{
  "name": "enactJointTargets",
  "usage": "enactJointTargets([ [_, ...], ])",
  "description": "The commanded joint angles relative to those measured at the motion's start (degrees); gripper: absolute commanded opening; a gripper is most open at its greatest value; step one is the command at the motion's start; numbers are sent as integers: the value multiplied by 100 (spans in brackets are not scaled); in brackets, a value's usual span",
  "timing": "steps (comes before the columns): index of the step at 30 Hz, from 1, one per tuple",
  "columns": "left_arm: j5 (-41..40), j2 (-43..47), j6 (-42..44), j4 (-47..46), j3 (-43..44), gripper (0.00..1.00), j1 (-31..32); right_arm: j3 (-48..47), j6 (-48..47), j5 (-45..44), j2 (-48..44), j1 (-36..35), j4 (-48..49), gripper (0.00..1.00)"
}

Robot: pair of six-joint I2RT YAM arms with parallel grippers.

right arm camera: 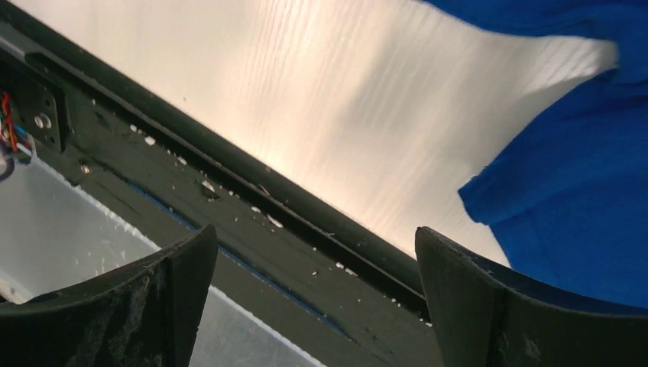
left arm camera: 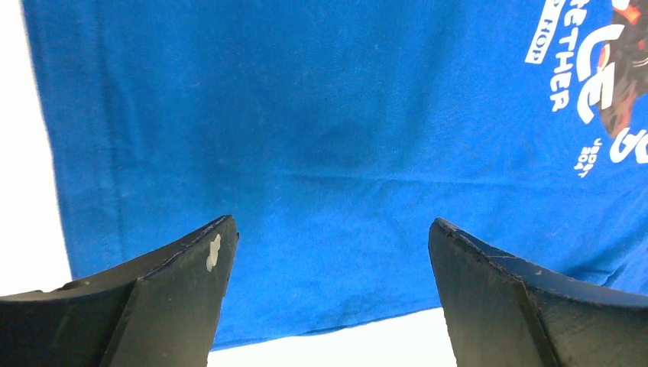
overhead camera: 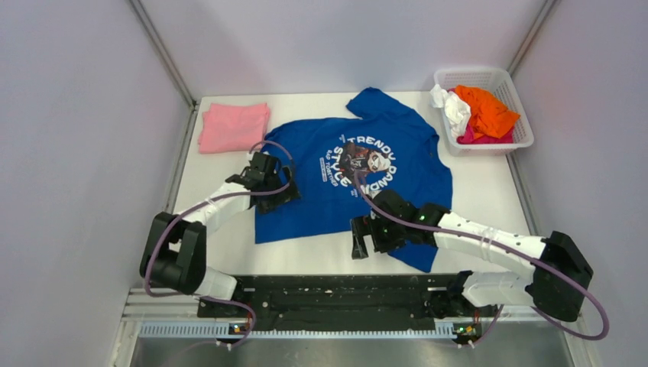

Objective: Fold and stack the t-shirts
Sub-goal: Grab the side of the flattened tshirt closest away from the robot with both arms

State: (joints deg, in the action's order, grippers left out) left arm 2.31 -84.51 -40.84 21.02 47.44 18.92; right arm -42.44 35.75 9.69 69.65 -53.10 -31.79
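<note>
Blue tee [overhead camera: 321, 214] flat on counter [overhead camera: 306, 256], unfolded. Left tool [overhead camera: 269, 182], right tool [overhead camera: 365, 238]: both wide, empty. Next, likely: pinch near edge, make fold 1.

- T-shirts on the bench [overhead camera: 489, 199]: two, one blue t-shirt [overhead camera: 413, 145] and one pink t-shirt [overhead camera: 233, 126].
- Garments heaped in the basket [overhead camera: 474, 74]: three that I can tell apart by colour, one orange garment [overhead camera: 485, 111], one white garment [overhead camera: 456, 111] and one magenta garment [overhead camera: 481, 138].
- Baskets: one.
- Arms: two, the left arm [overhead camera: 218, 206] and the right arm [overhead camera: 489, 241].
- End effectors: two, the left end effector [left arm camera: 332, 229] and the right end effector [right arm camera: 317, 233].
- Fingers [left arm camera: 183, 290]: two on each end effector, four altogether.
- Benches: one.
</note>
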Motion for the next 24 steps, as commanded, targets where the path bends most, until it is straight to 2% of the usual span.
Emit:
enactJointTargets([
  [1,-547,736,-134,377,-15,99,-11,-408,-90,-987,-507,51,-448,99],
  [3,-806,1047,-289,694,-92,99,-11,-338,42,-1389,-652,285,-576,99],
  [8,-1562,1893,-911,1787,-568,99,-11,-10,299,-1940,-1028,1528,-828,99],
  [12,-1817,2323,-1509,2316,-1102,98,-11,270,436,-2502,-1337,2005,-825,99],
  [13,-1781,2369,-1628,2342,-1227,97,-15,305,429,-2548,-1373,2088,-802,99],
  [16,-1771,2412,-2022,2328,-1518,81,-11,370,340,-2601,-1344,2194,-708,99],
  [24,-2234,2507,-2849,1963,-1685,66,-17,443,133,-2444,-998,2198,-464,99],
])
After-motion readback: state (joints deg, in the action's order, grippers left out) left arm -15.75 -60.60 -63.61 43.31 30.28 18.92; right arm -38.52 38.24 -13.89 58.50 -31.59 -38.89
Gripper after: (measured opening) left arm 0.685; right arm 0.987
